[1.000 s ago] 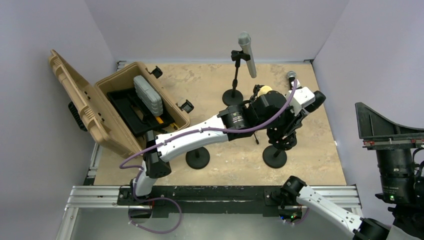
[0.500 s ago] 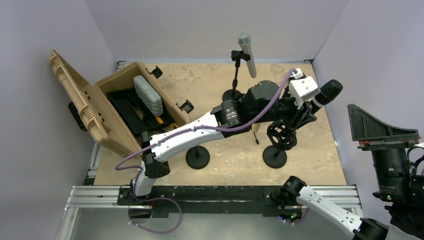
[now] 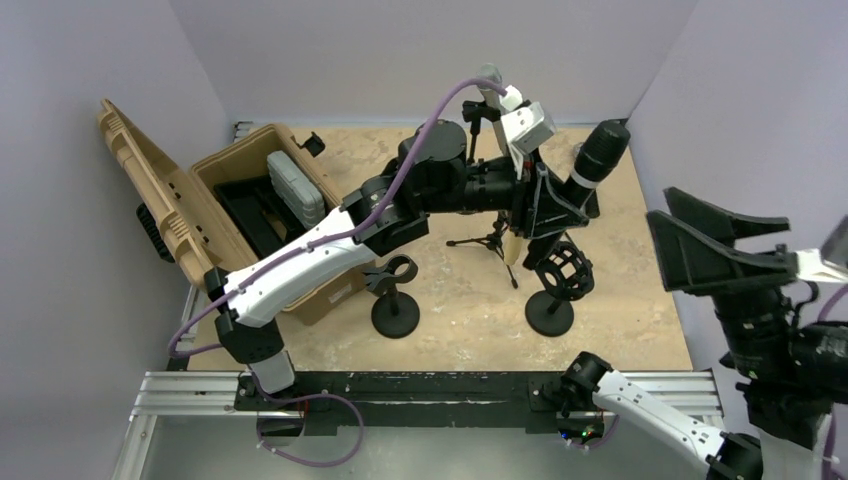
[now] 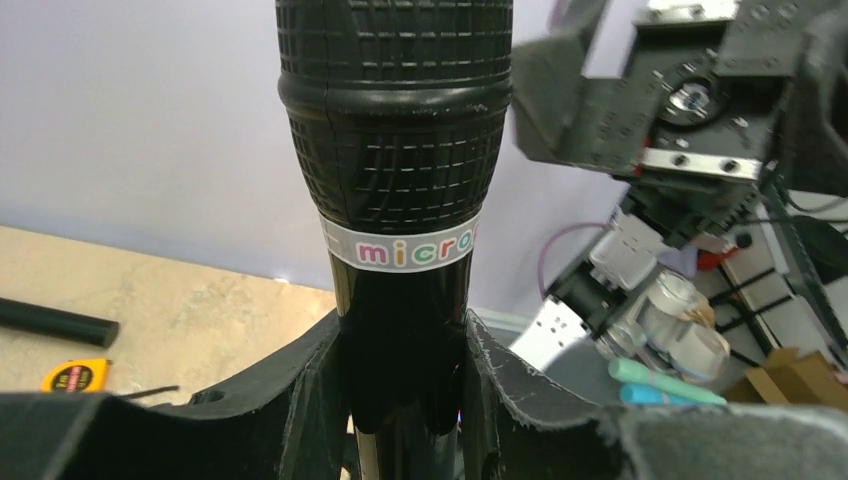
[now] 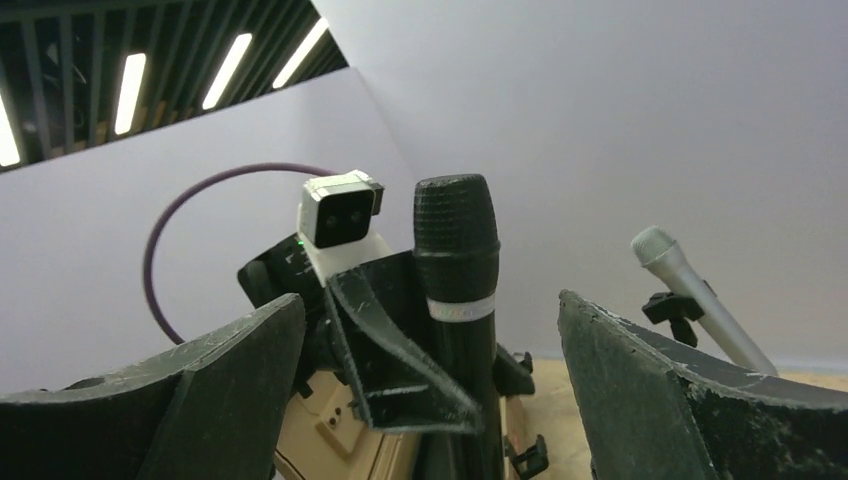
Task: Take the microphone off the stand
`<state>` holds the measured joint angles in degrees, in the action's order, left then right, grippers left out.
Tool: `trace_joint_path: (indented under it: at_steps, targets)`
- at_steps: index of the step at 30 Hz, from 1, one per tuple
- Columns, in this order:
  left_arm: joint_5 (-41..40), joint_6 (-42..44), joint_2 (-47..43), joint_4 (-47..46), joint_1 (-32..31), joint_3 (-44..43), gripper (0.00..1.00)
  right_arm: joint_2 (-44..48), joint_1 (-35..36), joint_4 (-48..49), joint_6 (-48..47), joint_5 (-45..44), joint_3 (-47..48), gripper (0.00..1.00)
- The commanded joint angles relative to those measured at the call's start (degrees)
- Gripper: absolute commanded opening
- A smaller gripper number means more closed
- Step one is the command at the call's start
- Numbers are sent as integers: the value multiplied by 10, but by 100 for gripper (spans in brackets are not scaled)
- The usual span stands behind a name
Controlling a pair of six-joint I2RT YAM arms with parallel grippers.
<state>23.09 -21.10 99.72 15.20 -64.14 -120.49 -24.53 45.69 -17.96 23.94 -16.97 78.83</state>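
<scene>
**Microphone lifted from its stand.** The black microphone [image 4: 395, 150] is rising from between the two fingers [image 4: 300, 400] of the left tool [image 4: 400, 345]. The fingers are clamping its handle just below the white band lettered "micro".

In the overhead view the microphone is being held in the air above the far right part of the surface [image 3: 625, 320]. Its head is tilting toward the far right corner.

The shock-mount stand [image 3: 562, 275] is standing on the near side of the left tool. Its ring is holding nothing and is well apart from the microphone's head. The lower end of the handle is hidden behind the tool, so it is unclear whether the pale tip [image 3: 513, 245] showing below belongs to it.

The right tool [image 5: 430, 320] is hanging at the right edge of the scene. It is facing the microphone with its fingers spread wide and is gripping nothing.

Further out:
- A small tripod [image 3: 490, 243] is sitting at mid-surface.
- A second stand [image 3: 392, 290] with a bare clip is standing to the near left of the tripod.
- A silver microphone [image 5: 690, 295] is resting in a third stand at the far edge.
- An open tan case [image 3: 150, 200] is lying at the left, with a grey box [image 3: 297, 190] inside.
- A yellow tape measure [image 4: 75, 375] is lying on the surface.
</scene>
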Motion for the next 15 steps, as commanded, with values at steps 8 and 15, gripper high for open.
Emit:
trace_joint_path:
  at_steps: [8, 15]
  targets:
    - [42, 21, -93, -10, -8, 93, 0, -139, 0, 92, 9, 82, -15, 86]
    - [28, 44, -114, 12, -1, 111, 0, -147, 1, 118, 11, 102, -39, 66]
